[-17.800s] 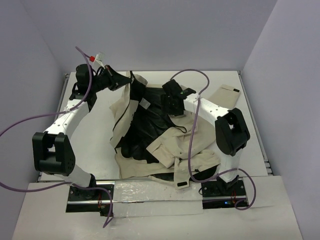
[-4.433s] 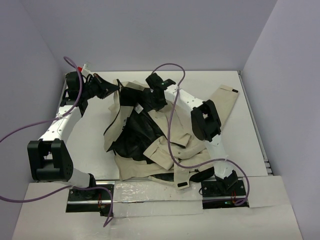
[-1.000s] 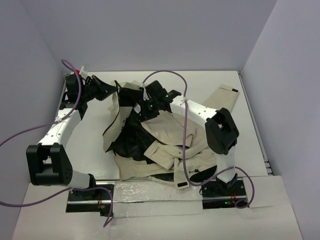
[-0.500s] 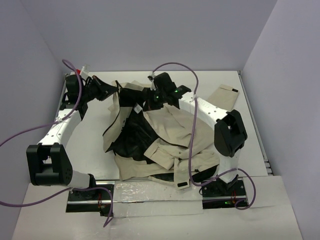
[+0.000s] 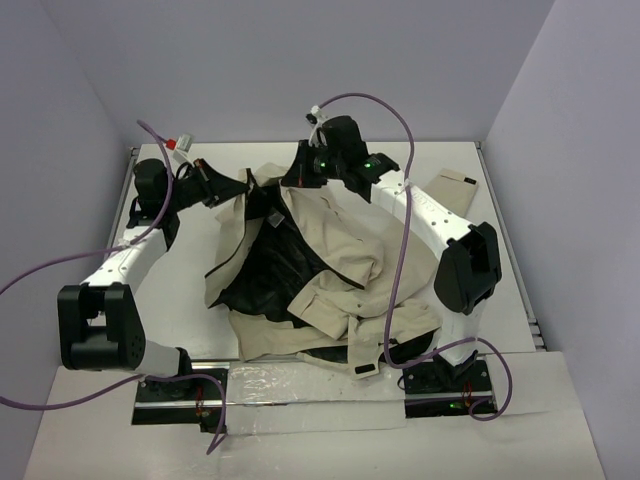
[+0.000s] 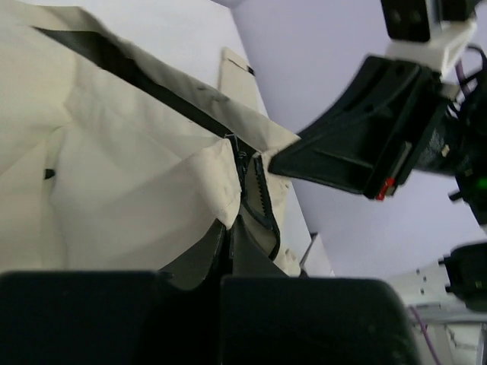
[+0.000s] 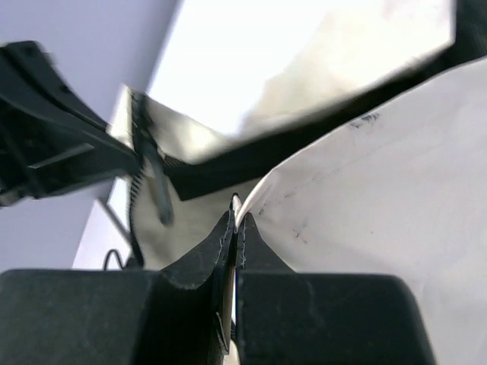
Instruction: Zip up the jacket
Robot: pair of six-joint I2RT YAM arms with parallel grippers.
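The beige jacket (image 5: 335, 245) lies crumpled mid-table, its black lining (image 5: 262, 275) showing on the left. At the back, my left gripper (image 5: 238, 186) is shut on the jacket's left front edge. In the left wrist view the left gripper (image 6: 228, 226) pinches the fabric right beside the dark zipper teeth (image 6: 256, 190). My right gripper (image 5: 298, 180) is shut on the right front flap's edge and holds it raised near the left gripper. The right wrist view shows the right gripper (image 7: 237, 207) clamping the beige flap (image 7: 365, 182), with the other zipper edge (image 7: 146, 163) dangling to its left.
One sleeve (image 5: 455, 188) lies flat at the back right. The white table (image 5: 175, 290) ends at grey walls at the back and on both sides. Purple cables (image 5: 395, 250) trail over the right arm and the jacket.
My right gripper closed on the flap's edge and drew it up and back, spreading the flap over the lining. My left gripper shifted slightly left with its edge.
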